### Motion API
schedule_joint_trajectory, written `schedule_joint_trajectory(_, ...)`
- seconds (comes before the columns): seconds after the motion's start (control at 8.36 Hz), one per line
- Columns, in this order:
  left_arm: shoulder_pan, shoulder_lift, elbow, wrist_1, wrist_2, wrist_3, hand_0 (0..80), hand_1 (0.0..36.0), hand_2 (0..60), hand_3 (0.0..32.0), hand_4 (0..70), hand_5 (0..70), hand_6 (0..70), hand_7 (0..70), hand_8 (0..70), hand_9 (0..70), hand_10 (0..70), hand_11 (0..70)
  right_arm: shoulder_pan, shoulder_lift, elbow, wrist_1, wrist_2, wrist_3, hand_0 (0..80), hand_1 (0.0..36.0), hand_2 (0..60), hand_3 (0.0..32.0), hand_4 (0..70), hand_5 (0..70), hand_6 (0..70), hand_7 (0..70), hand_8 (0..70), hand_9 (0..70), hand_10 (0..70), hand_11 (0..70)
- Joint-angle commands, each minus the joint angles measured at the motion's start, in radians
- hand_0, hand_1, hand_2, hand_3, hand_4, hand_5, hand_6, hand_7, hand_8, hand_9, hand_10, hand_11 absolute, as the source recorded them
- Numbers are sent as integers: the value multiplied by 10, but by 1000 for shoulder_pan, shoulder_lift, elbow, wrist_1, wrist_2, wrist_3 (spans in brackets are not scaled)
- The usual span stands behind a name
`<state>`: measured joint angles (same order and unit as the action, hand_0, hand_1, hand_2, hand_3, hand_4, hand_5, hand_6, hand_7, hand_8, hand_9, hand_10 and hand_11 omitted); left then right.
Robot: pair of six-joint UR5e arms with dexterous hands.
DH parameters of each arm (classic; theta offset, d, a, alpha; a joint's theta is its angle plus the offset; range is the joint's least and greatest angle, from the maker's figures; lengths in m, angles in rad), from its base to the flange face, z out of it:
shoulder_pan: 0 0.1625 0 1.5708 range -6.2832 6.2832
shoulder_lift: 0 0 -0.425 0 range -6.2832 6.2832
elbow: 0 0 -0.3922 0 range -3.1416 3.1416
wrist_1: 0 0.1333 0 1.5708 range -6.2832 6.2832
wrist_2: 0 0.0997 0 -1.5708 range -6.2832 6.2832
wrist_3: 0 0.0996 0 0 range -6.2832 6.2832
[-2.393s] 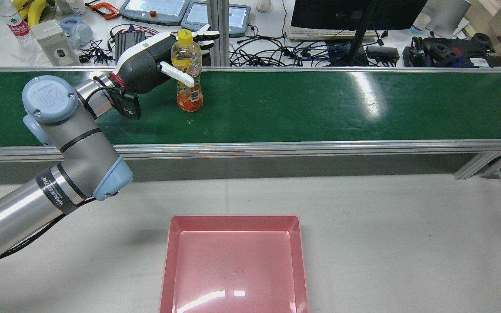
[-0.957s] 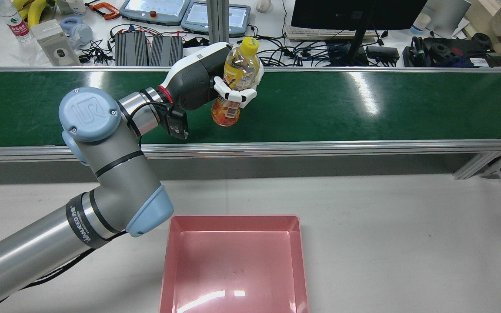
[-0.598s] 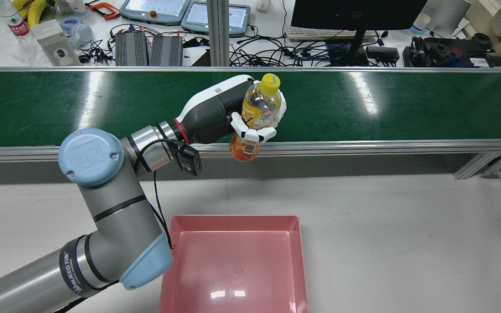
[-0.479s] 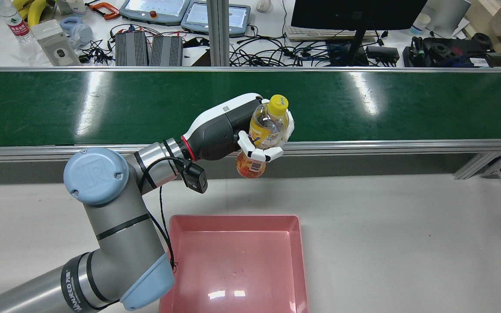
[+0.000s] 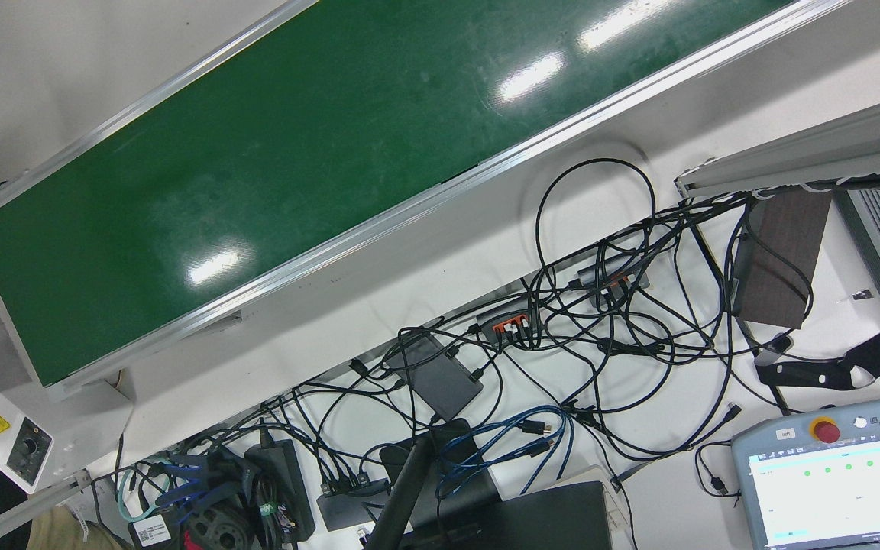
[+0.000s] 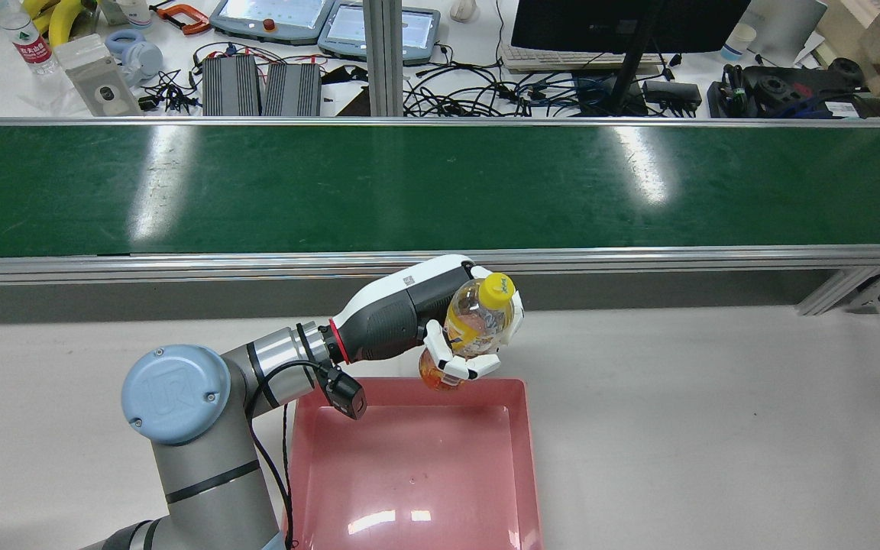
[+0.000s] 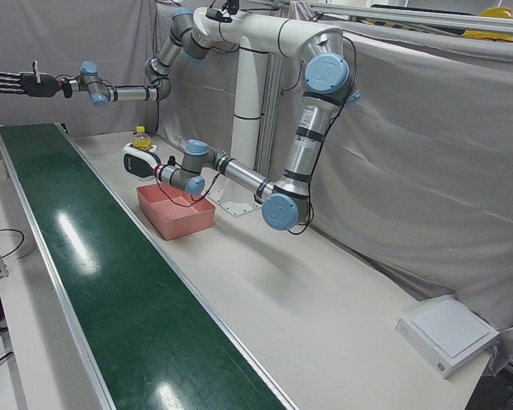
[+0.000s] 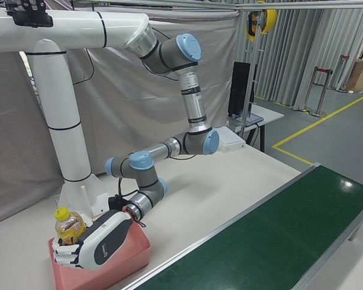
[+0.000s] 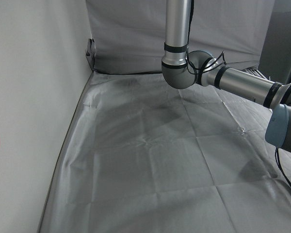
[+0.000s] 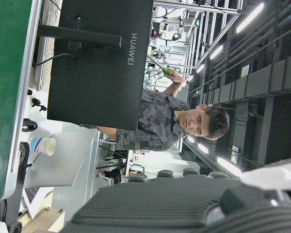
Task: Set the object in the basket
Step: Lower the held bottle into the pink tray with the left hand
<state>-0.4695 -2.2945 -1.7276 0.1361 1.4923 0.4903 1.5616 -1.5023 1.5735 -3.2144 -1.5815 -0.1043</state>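
Yellow-capped orange bottle [image 6: 470, 328], pink basket [image 6: 516, 473]

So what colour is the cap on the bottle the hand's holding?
Yellow: the bottle cap shows best in the rear view.

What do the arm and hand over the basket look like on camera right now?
The left hand has a white shell over a dark ribbed palm, white fingers and a red wrist ring. Its arm is silver with pale-blue joint caps, a UR logo, and a black camera with a cable.
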Motion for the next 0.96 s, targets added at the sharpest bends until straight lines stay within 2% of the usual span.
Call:
schedule_joint_trajectory(0.0, 58, 71, -24, -33, 0, 21, 548, 119, 320, 0, 700, 700, 700, 700, 628, 700, 551, 700, 0, 0, 0, -1, 0, 0, 0, 0, 0, 0, 0, 0, 0, 0, 0, 0, 0, 0)
schedule_joint_trajectory(0.12, 66, 120, -48, -79, 0, 27, 537, 86, 127, 0, 700, 686, 570, 700, 509, 700, 473, 666, 0, 0, 0, -1, 0, 0, 0, 0, 0, 0, 0, 0, 0, 0, 0, 0, 0, 0)
schedule_joint_trajectory(0.24, 65, 174, -64, -134, 3, 21, 508, 64, 20, 0, 659, 496, 360, 588, 366, 529, 388, 545, 0, 0, -1, -1, 0, 0, 0, 0, 0, 0, 0, 0, 0, 0, 0, 0, 0, 0)
schedule_joint_trajectory(0.36, 63, 206, -91, -148, 5, 17, 502, 80, 0, 0, 385, 351, 125, 276, 197, 319, 300, 438, 0, 0, 0, -1, 0, 0, 0, 0, 0, 0, 0, 0, 0, 0, 0, 0, 0, 0)
schedule_joint_trajectory(0.48, 71, 237, -133, -151, 6, 17, 505, 93, 0, 0, 211, 219, 9, 104, 110, 183, 186, 282, 0, 0, -1, -1, 0, 0, 0, 0, 0, 0, 0, 0, 0, 0, 0, 0, 0, 0)
schedule_joint_trajectory(0.6, 74, 245, -176, -151, 9, 16, 511, 94, 0, 0, 172, 112, 0, 54, 85, 133, 77, 123, 0, 0, 0, -1, 0, 0, 0, 0, 0, 0, 0, 0, 0, 0, 0, 0, 0, 0)
schedule_joint_trajectory(0.72, 74, 245, -188, -151, 9, 16, 523, 98, 0, 0, 153, 15, 0, 34, 44, 83, 30, 57, 0, -1, 0, -1, 0, 0, 0, 0, 0, 0, 0, 0, 0, 0, 0, 0, 0, 0)
schedule_joint_trajectory(0.84, 74, 245, -191, -150, 9, 16, 532, 87, 0, 0, 114, 0, 0, 20, 29, 55, 17, 40, 0, 0, 0, -1, 0, 0, 0, 0, 0, 0, 0, 0, 0, 0, 0, 0, 0, 0)
